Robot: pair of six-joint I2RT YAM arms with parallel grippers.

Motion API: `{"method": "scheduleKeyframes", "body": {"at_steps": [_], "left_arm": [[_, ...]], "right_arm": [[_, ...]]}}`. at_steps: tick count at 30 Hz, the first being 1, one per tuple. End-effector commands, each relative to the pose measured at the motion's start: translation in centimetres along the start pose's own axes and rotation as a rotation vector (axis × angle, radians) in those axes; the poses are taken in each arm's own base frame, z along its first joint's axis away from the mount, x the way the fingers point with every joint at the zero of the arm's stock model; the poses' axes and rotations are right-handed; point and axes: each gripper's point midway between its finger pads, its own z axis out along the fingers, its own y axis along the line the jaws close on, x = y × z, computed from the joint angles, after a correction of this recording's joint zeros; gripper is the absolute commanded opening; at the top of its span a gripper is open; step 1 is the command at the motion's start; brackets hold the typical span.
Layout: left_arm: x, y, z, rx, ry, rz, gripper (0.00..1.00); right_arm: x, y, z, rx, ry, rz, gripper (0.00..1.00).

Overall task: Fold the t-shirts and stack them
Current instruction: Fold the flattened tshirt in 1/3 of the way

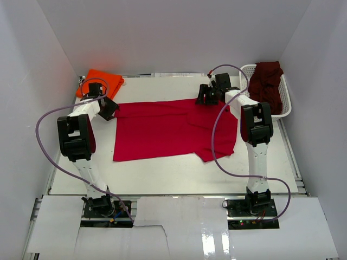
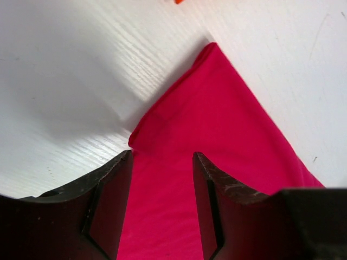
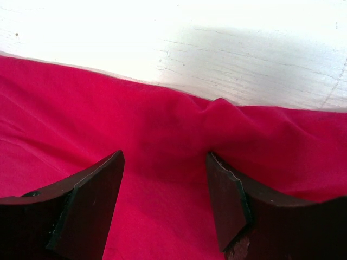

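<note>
While the red shirt lies spread on the surface, the 2 arms reach its far edge. The left end effector is released, jaws apart over the far-left corner. The right end effector is released too, over a pucker in the cloth. At far left lies the orange shirt; the maroon shirt fills the basket.

We are holding the left gripper with its black fingers parted over a pointed corner of the bright red cloth t-shirt lying on the white wood-grain table
</note>
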Motion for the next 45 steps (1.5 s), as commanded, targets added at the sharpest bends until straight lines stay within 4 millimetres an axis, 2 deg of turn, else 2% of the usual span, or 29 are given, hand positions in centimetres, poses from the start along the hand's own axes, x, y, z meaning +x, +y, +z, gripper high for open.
{"method": "scheduleKeyframes", "body": {"at_steps": [1,9,18,20,25,29,32,45], "left_arm": [[-0.5,-1.4,0.0,0.025,-0.014,-0.017,0.59],[-0.5,-2.4,0.0,0.037,-0.020,-0.007,0.59],[-0.4,-1.6,0.6,-0.002,-0.017,-0.023,0.58],[-0.2,-1.7,1.1,0.001,-0.003,-0.018,0.52],[-0.1,-1.9,1.5,0.005,0.008,-0.020,0.24],[-0.2,-1.8,1.5,0.003,0.006,-0.014,0.16],[-0.2,-1.9,1.3,0.004,0.005,-0.011,0.02],[-0.6,-2.5,-0.5,0.019,0.018,-0.011,0.00]], "right_arm": [[1.6,-1.6,1.0,0.029,0.047,0.005,0.69],[1.4,-1.6,1.0,0.028,0.044,0.002,0.69],[1.4,-1.6,1.0,0.028,0.044,0.004,0.69],[1.4,-1.6,1.0,0.028,0.044,0.002,0.69],[1.4,-1.7,0.9,0.032,0.043,0.003,0.69],[1.5,-1.7,0.9,0.031,0.046,0.004,0.69],[1.4,-1.8,0.9,0.032,0.044,0.006,0.69],[1.8,-2.0,0.8,0.039,0.053,0.007,0.69]]}}
